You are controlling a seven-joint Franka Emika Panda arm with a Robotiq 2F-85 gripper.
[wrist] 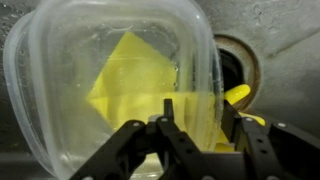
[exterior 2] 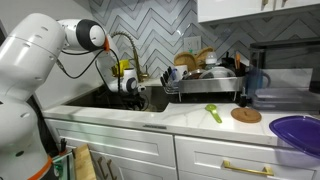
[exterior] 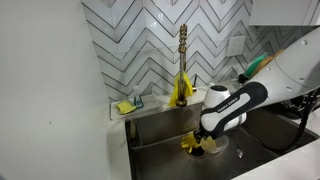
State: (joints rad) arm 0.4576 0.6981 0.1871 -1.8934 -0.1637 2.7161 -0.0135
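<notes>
In the wrist view a clear plastic container (wrist: 90,100) fills the picture, tilted with its opening towards the camera. A yellow cloth (wrist: 135,80) lies inside it. My gripper (wrist: 197,118) straddles the container's right wall, one finger inside and one outside, and is still closing on it. The sink drain (wrist: 243,62) and a yellow item (wrist: 238,95) lie just beyond the wall. In an exterior view the gripper (exterior: 205,141) is low in the sink (exterior: 160,135) with yellow (exterior: 193,147) at its tips. In an exterior view it (exterior 2: 135,88) is under the faucet.
A brass faucet (exterior: 183,50) rises behind the sink with a yellow item (exterior: 181,92) at its base. A yellow sponge (exterior: 125,106) sits at the sink's corner. A dish rack (exterior 2: 205,85), a green utensil (exterior 2: 214,112), a round wooden mat (exterior 2: 245,115) and a purple bowl (exterior 2: 298,133) are on the counter.
</notes>
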